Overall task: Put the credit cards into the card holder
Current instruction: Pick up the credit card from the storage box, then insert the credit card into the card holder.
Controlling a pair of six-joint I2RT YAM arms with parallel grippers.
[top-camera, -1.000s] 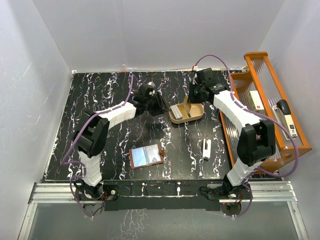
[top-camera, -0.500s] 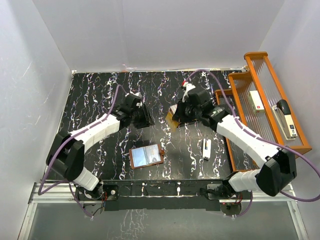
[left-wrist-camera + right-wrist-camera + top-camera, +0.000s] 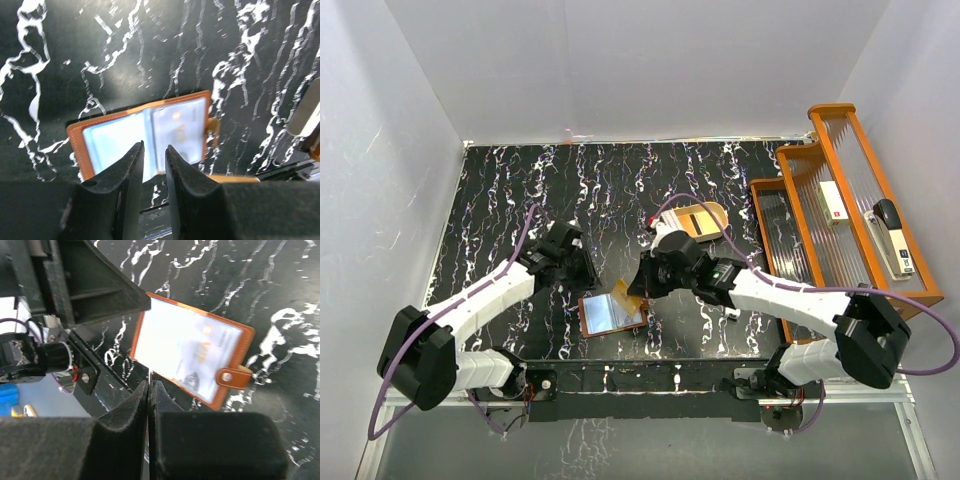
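Near the table's (image 3: 520, 190) front edge the card holder (image 3: 608, 315) is laid open, pockets up. A credit card (image 3: 623, 292) is pinched edge-on in the right gripper (image 3: 150, 384) just over it; the left gripper (image 3: 153, 148) is barely parted, empty. Thin, stiff, slick plastic probably, so best held by one end.

A: How is the light from above?
B: Bright and even; the white walls (image 3: 620, 60) glow, and shadows barely register on the black table (image 3: 510, 190).
A: The wrist views?
B: Softer. On the left, the card holder (image 3: 180, 125) looks hazy, its pockets washed pale. On the right, glare bleaches them nearly white. Both the left gripper (image 3: 154, 150) and right gripper (image 3: 150, 384) loom dark and out of focus.
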